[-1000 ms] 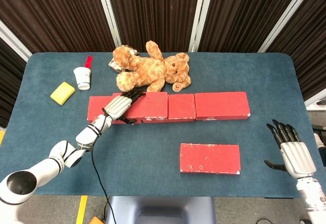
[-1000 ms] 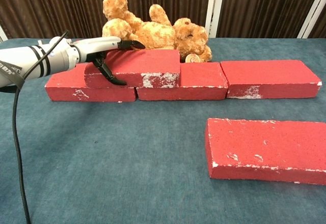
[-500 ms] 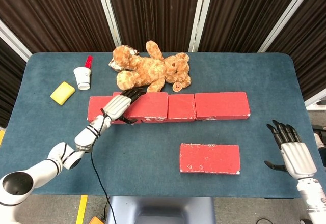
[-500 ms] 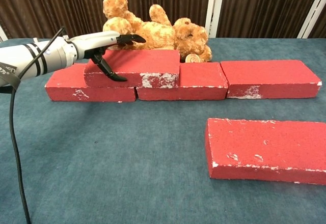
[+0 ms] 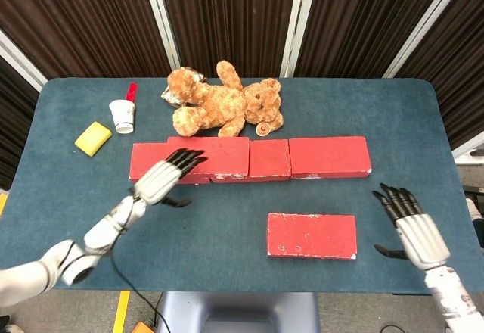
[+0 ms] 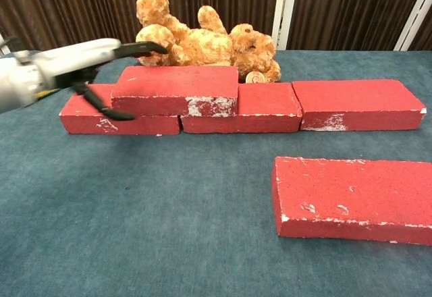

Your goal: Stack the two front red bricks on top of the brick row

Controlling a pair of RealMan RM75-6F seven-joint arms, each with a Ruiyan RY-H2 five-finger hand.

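Observation:
A row of red bricks (image 5: 327,157) (image 6: 358,104) runs across the table's middle. One red brick (image 5: 214,156) (image 6: 177,88) lies stacked on the row's left part. Another red brick (image 5: 311,235) (image 6: 353,199) lies flat alone in front, to the right. My left hand (image 5: 165,178) (image 6: 79,64) hovers open, fingers spread, just off the stacked brick's left front corner, holding nothing. My right hand (image 5: 412,229) is open, fingers spread, to the right of the front brick and apart from it; the chest view does not show it.
A brown teddy bear (image 5: 224,107) (image 6: 202,40) lies right behind the brick row. A white cup (image 5: 122,116), a red item (image 5: 131,91) and a yellow sponge (image 5: 93,138) sit at the back left. The blue table (image 5: 212,227) ends near my hands.
My left hand has let go of the stacked brick and drawn back toward the front left. My right hand has shifted left and forward, closer to the front brick.

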